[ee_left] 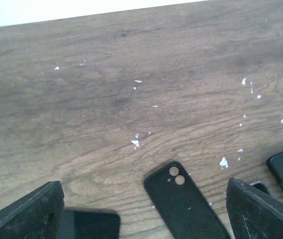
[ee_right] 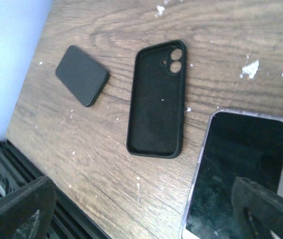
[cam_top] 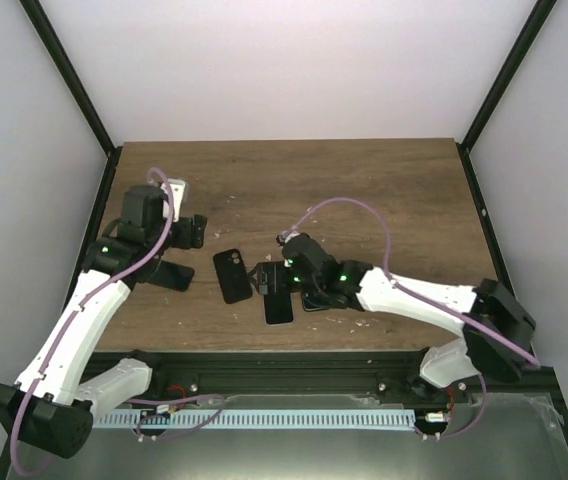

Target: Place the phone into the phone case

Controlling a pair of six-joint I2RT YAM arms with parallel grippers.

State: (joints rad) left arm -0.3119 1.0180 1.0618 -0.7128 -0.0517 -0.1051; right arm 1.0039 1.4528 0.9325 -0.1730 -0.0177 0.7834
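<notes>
While slim black glass-fronted smartphone [ee_right: 241, 164] lies flat near centre, right of opaque black cover [ee_right: 156, 99], transparent plastic case [ee_right: 197, 169] seemingly rimming it: judged stiff, light, slippery; take long edges. Left gripper [ee_left: 144, 184], right gripper [ee_right: 141, 189] spread, empty.

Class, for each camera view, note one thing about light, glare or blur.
Top external: soft even light, pale walls washed out. Left wrist: the left pincer's fingers look blurred at the bottom corners. Right wrist: faint reflections on the phone, its screen glossy.
</notes>
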